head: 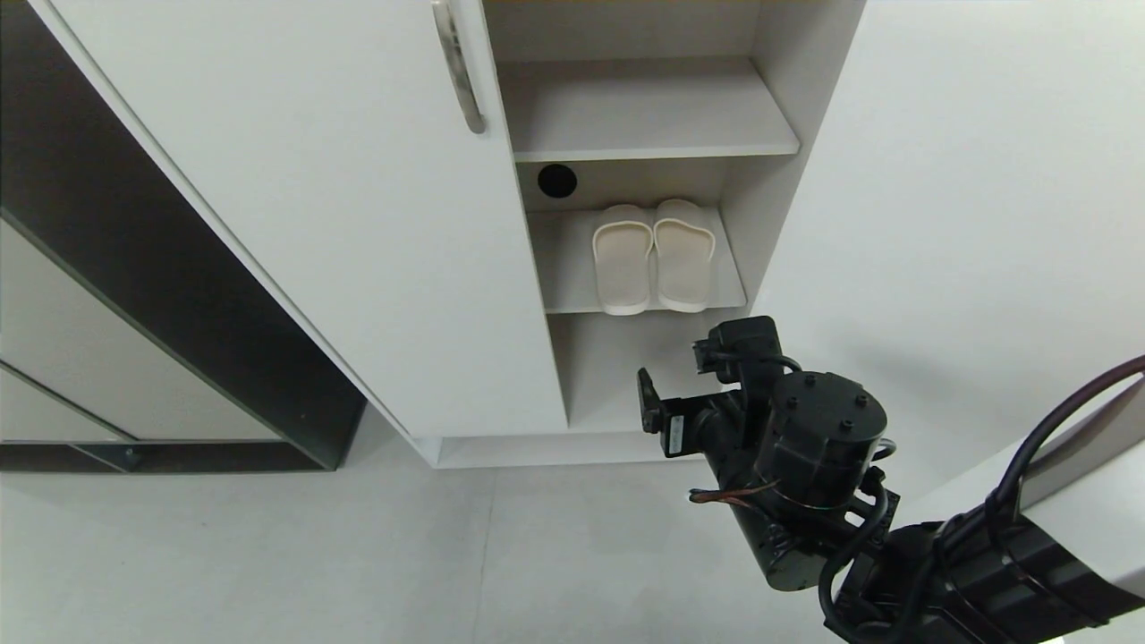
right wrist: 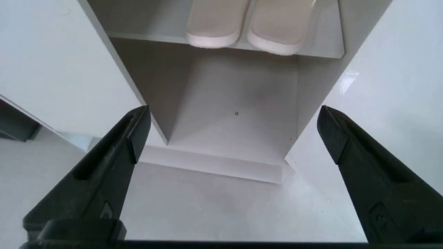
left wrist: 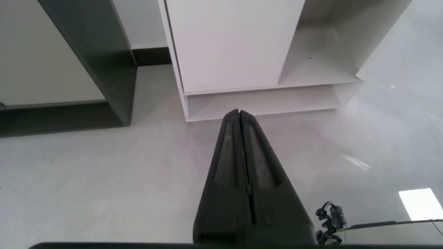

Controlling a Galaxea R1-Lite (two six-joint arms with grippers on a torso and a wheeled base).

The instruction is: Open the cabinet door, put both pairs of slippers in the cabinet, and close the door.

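Observation:
The white cabinet (head: 644, 143) has its right half open, showing three shelves. One pair of cream slippers (head: 654, 255) lies side by side on the middle shelf, toes inward; their heels (right wrist: 249, 28) overhang the shelf edge in the right wrist view. My right gripper (head: 689, 385) hangs open just in front of the bare bottom compartment (right wrist: 235, 104), below the slippers, nothing between its fingers (right wrist: 124, 145). My left gripper (left wrist: 239, 121) is shut and empty, above the floor, pointing at the cabinet's base (left wrist: 263, 100).
The cabinet's left door (head: 340, 197) is closed, with a metal handle (head: 458, 67) near its right edge. A white panel (head: 939, 179) flanks the opening on the right. Dark furniture (head: 161, 295) stands to the left. Grey floor (head: 358, 555) lies in front.

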